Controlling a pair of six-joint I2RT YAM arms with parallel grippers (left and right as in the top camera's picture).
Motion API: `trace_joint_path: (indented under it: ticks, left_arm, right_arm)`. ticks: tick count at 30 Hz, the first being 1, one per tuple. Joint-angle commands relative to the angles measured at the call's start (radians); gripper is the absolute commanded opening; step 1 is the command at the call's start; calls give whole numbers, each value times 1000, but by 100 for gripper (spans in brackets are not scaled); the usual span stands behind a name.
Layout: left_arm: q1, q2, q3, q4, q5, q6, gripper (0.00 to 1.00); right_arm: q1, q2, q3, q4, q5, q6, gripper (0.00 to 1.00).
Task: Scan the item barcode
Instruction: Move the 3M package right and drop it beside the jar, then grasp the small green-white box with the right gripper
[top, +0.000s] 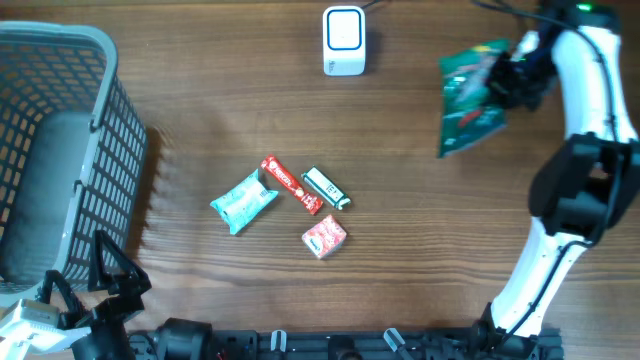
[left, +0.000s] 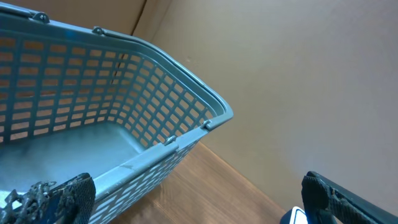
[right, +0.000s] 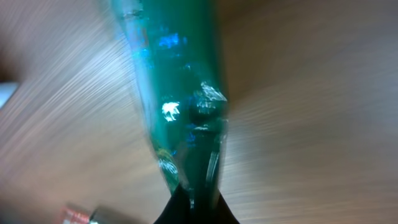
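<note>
My right gripper (top: 507, 82) is shut on the edge of a green snack bag (top: 470, 98), which it holds above the table at the back right. In the right wrist view the green bag (right: 177, 93) rises blurred from between my closed fingertips (right: 194, 202). The white scanner (top: 344, 41) stands at the back centre, to the left of the bag. My left gripper (top: 95, 285) stands open near the front left corner, beside the basket, with nothing between its fingers (left: 68, 196).
A grey-blue plastic basket (top: 110, 130) fills the left side, its rim (left: 205, 102) close in the left wrist view. In the middle lie a teal packet (top: 243, 201), a red bar (top: 290, 184), a green-white pack (top: 326, 187) and a pink packet (top: 324, 236).
</note>
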Motion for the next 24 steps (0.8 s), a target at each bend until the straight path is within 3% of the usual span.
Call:
trace_joint_path:
  ticks: [1,7,8,9,10,11,12,13,18,20,21,23,24]
  left_arm:
    - [4,-2,2,3,-13,-6,100]
    - [4,-1,2,2,-13,-6,100]
    - [4,-2,2,2,-13,-6,100]
    - [4,-1,2,2,-13,-6,100]
    - [4,-1,2,2,-14,-6,100]
    - [4,-1,2,2,-13,-6,100]
    - [4,-2,2,2,-14,-6,100]
    - [4,-2,2,2,-13,-6,100]
    - [4,-1,2,2,-13,-6,100]
    - [4,-1,2,2,-13,-6,100]
    - [4,-1,2,2,-13,-6,100]
    - [4,-1,2,2,-13,-6,100]
    - [4,-1,2,2,-13,-6,100]
  right_arm:
    - [-153,-37,5,-21,418,238,4]
    - [-415,-37,5,154,385,264,5]
    - [-436,-37,5,166,348,264,15]
    - [-448,-37,5,178,301,262,32]
    - [-460,-37,20,187,222,248,62]
    - [-463,-38,41,190,186,220,68]
    - [-464,-47,74,189,155,184,92]
    - [-464,-72,119,175,146,180,100]
    - [-439,-320,212,0,-202,135,100]
    - [-348,-388,211,-100,-369,-61,100]
    - [-257,-400,210,-179,-445,-242,100]
    - [53,-393,129,-189,-463,-650,100]
    - [183,-384,70,-188,-458,-750,100]
